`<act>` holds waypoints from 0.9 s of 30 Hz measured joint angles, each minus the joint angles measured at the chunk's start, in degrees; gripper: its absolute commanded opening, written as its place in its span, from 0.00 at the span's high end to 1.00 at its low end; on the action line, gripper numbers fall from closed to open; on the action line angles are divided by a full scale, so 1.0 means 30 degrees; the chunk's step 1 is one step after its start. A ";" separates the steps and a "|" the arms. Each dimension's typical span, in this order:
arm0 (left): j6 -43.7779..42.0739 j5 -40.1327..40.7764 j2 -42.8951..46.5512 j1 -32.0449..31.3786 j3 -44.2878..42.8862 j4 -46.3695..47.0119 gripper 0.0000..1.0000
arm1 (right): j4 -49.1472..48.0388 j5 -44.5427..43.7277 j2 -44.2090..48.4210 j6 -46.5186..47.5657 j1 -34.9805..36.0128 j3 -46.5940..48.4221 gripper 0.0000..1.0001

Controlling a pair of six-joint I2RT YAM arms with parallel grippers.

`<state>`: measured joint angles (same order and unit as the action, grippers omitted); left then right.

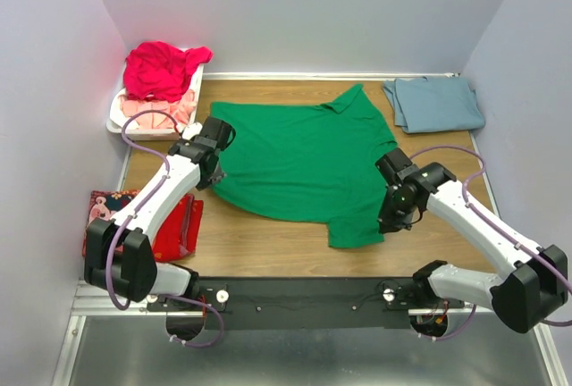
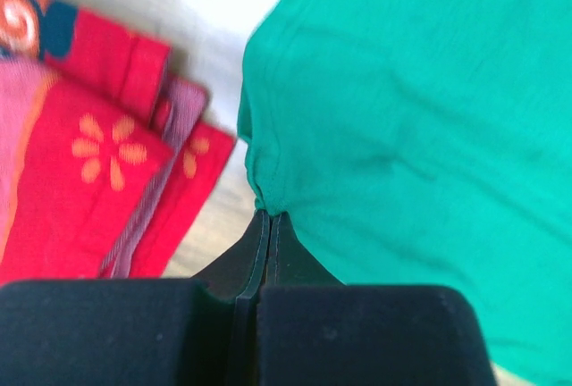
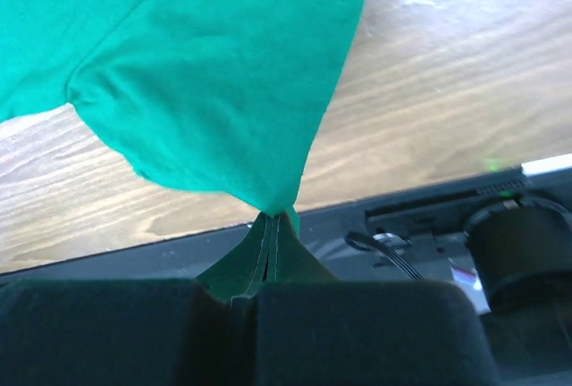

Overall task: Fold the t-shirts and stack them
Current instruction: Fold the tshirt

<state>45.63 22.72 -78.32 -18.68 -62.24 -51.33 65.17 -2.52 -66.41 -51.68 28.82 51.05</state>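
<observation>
A bright green t-shirt [image 1: 304, 158] lies spread across the middle of the wooden table. My left gripper [image 1: 216, 180] is shut on its left edge; in the left wrist view the closed gripper [image 2: 270, 216] pinches a fold of the green t-shirt [image 2: 420, 136]. My right gripper [image 1: 385, 222] is shut on the near right corner, and the right wrist view shows that gripper [image 3: 275, 216] with the green t-shirt [image 3: 206, 73] bunched to a point in it. A folded blue-grey t-shirt [image 1: 435, 103] rests at the back right. Magenta-red [image 1: 161, 69] and pale pink [image 1: 159, 111] t-shirts fill the basket.
The white plastic basket [image 1: 114, 118] stands at the back left. A red patterned cloth [image 1: 174, 225] lies at the near left, seen as well in the left wrist view [image 2: 80, 180]. The black base rail [image 1: 304, 297] runs along the near edge. Pale walls close three sides.
</observation>
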 measured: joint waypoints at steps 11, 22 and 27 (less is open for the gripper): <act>0.1916 -0.0007 0.0882 -0.2018 0.1413 -0.1974 1.00 | 0.2812 -0.1355 0.1013 -0.0022 0.0000 0.2885 0.99; 0.3577 0.0736 0.1887 -0.2106 0.1137 -0.3461 1.00 | 0.3220 -0.1894 0.1217 -0.0044 0.0000 0.3526 0.99; 0.3665 0.0889 0.1246 -0.2047 0.0233 -0.3279 1.00 | 0.2725 -0.2579 0.0313 0.0087 0.0000 0.3767 0.99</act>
<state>56.62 25.39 -74.59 -24.82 -61.54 -61.17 73.34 -10.26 -65.47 -51.42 28.82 62.35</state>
